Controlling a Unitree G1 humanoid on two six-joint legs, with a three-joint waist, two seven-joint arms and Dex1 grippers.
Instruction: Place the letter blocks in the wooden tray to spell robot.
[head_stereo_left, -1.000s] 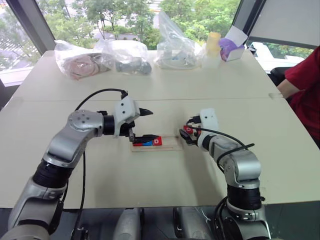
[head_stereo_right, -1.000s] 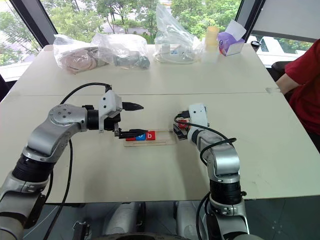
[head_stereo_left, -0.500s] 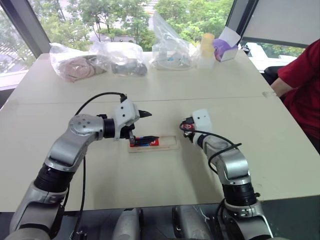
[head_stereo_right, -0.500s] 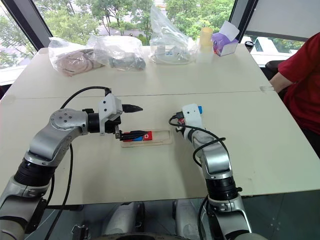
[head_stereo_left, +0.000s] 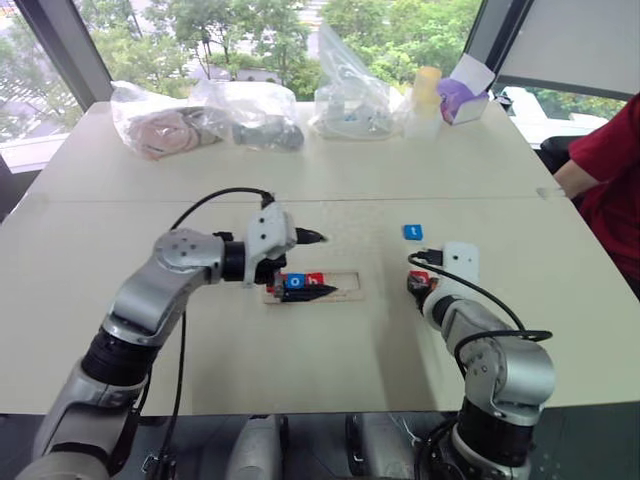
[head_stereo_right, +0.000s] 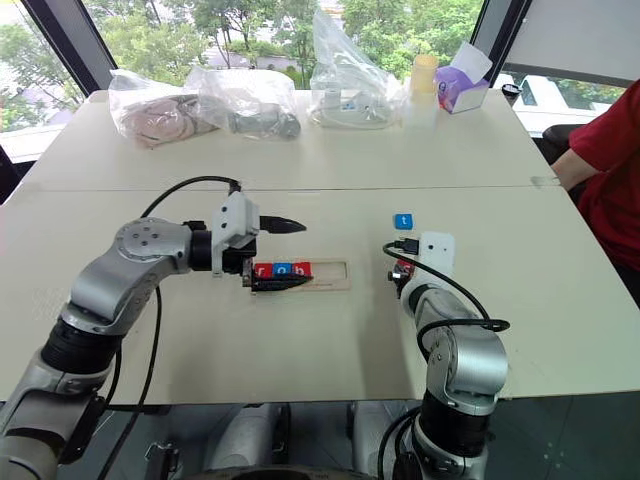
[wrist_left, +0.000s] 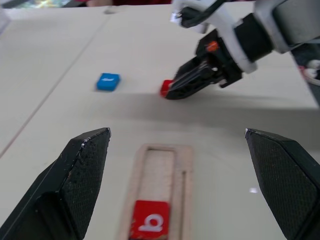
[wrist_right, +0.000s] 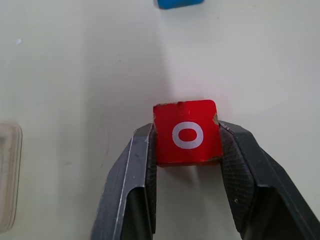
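Pale table (head_stereo_right: 150, 170), largest item, carries everything. The long shallow pale-wood tray (head_stereo_right: 330, 276) lies at its centre and holds three tiles at its left end: red, blue "o", red "b" (wrist_left: 150, 223); its right two slots are bare.

Change since a second ago: the right gripper (wrist_right: 187, 150), then spread wide near the tray's right end, has drawn back toward the table's right and clamped on the small red square tile with white "o" (wrist_right: 187, 132). That tile is the fourth letter, so I judge the pick made, placement pending.

Left gripper (wrist_left: 180, 165) hovers over the tray, fingers spread, empty.

Small blue tile (head_stereo_right: 403, 221) lies flat beyond the right gripper, untouched.
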